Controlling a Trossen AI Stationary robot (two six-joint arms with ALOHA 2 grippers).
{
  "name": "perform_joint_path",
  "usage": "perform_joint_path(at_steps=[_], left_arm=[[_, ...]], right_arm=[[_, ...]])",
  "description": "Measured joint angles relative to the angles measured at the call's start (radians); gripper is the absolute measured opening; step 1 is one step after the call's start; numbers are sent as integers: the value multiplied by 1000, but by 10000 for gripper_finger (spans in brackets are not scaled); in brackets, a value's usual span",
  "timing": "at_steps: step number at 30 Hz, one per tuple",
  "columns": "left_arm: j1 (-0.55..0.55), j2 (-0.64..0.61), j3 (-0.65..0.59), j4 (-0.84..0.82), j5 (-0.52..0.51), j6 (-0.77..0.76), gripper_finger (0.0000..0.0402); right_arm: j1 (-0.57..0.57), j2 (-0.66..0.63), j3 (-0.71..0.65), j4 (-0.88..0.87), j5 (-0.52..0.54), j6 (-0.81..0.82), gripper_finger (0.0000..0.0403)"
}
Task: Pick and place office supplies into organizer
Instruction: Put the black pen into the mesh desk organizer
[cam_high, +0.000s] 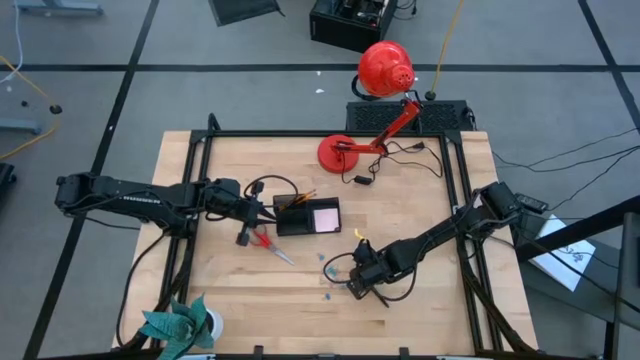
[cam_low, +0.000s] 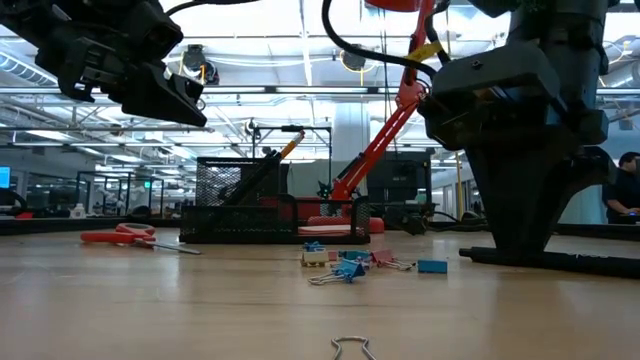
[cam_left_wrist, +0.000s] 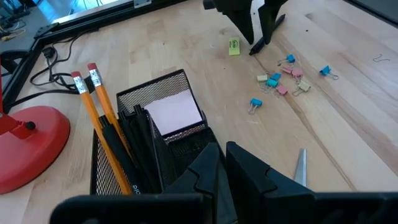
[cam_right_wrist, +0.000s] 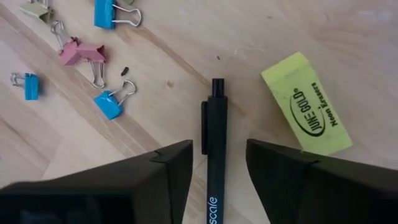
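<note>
Readable text only in right wrist view: yellow eraser (cam_right_wrist: 306, 104) printed "JUNE GOLD" and "Neon Erasers"; black pen (cam_right_wrist: 216, 146) with white lettering ending "scale", rest cut off by frame edge. Same view puts right gripper (cam_right_wrist: 217, 163) fingers parted, one either side of pen barrel, not pinching; pen lying flat on bench (cam_right_wrist: 174, 37), eraser just beside it, apart. Blue binder clip (cam_right_wrist: 111, 102), pink clip (cam_right_wrist: 84, 53) and more blue ones scattered nearby. High view shows none of that print; only right gripper (cam_high: 358, 282) low on bench, near side, right of centre, and left gripper (cam_high: 246, 212) just beside black organizer (cam_high: 306, 215), left of centre. Pink notepad (cam_high: 325, 216) inside organizer's right compartment. Red-handled scissors (cam_high: 268, 242) on bench below organizer, outside it. Left wrist view adds contents: two orange pencils (cam_left_wrist: 93, 102) upright with dark pens (cam_left_wrist: 134, 146) in mesh compartment, notepad next to them. Left gripper (cam_left_wrist: 224, 165) jaws nearly together, holding nothing. Low view shows loose wire clip handle (cam_low: 350, 347) close to camera, clip cluster (cam_low: 345, 262) mid-bench. Red lamp (cam_high: 385, 70) at far edge, teal plant (cam_high: 178, 325) at near left corner.
</note>
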Motion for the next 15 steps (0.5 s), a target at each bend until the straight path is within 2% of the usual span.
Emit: perform_joint_path(at_steps=[15], left_arm=[[0, 0, 0, 1, 0, -5, 35]], right_arm=[[12, 48, -1, -95, -20, -65, 114]])
